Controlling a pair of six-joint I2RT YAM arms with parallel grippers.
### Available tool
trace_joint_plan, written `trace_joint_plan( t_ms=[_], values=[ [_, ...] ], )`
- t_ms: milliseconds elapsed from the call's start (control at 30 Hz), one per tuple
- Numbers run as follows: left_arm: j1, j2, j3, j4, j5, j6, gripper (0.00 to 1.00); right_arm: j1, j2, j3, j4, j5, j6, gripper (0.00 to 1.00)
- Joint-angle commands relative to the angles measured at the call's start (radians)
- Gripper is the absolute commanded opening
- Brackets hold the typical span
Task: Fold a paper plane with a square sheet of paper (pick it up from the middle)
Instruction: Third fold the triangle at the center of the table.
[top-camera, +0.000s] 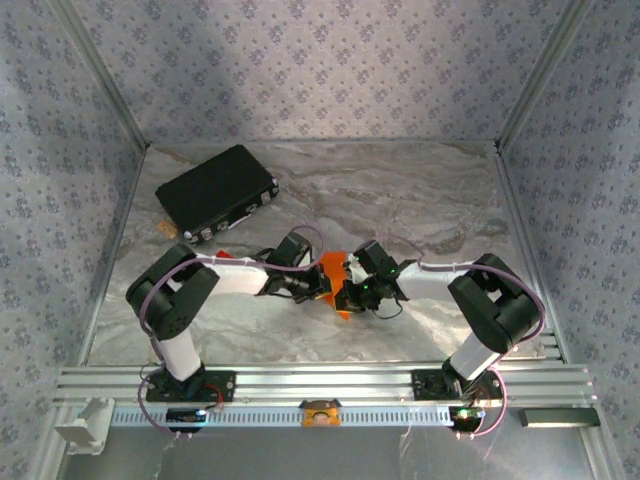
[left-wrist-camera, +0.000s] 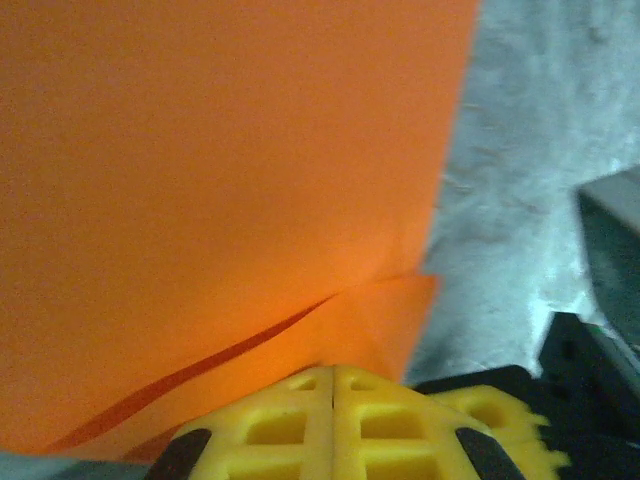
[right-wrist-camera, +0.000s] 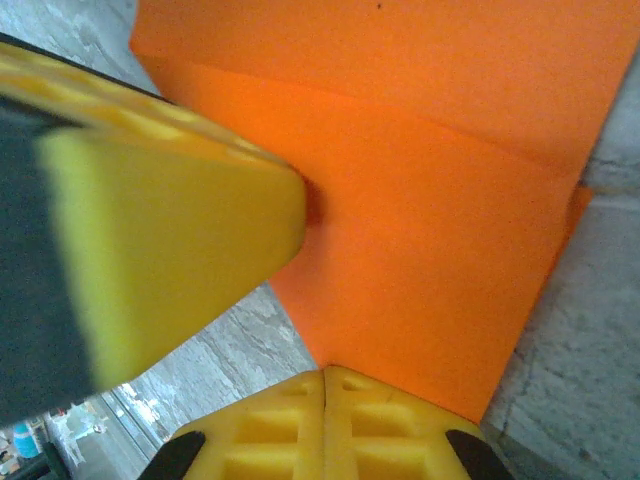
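Observation:
The square sheet of paper (top-camera: 331, 266) is bright orange and folded over itself, lying on the table between the two arms. In the left wrist view the sheet (left-wrist-camera: 220, 180) shows a crease and an overlapping flap. My left gripper (left-wrist-camera: 333, 372) is shut and pressing on it. In the right wrist view my right gripper (right-wrist-camera: 323, 375) is shut on a corner of the sheet (right-wrist-camera: 430, 200), with the left gripper's yellow finger (right-wrist-camera: 170, 230) pressed against the paper close by. From above, the left gripper (top-camera: 308, 286) and right gripper (top-camera: 350, 292) nearly touch. A pointed paper plane shape is out of view.
A black case (top-camera: 217, 192) lies at the back left of the marble tabletop (top-camera: 420, 200). A small red block (top-camera: 223, 254) sits beside the left arm. Patterned walls and aluminium rails enclose the table on three sides.

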Motion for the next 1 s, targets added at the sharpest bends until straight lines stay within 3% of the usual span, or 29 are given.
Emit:
trace_joint_plan(
  t_ms=[0,633,967],
  values=[
    [0.025,0.027,-0.026,0.036,0.004,0.009,0.0,-0.006,0.018,-0.03,-0.076,0.07,0.018,0.0],
    [0.216,-0.003,-0.098,0.073,0.044,0.119,0.0,-0.005,0.015,-0.031,-0.074,0.06,0.013,0.0],
    [0.233,-0.054,-0.044,0.053,0.044,0.136,0.01,-0.007,0.011,-0.032,-0.067,0.053,0.008,0.0]
  ],
)
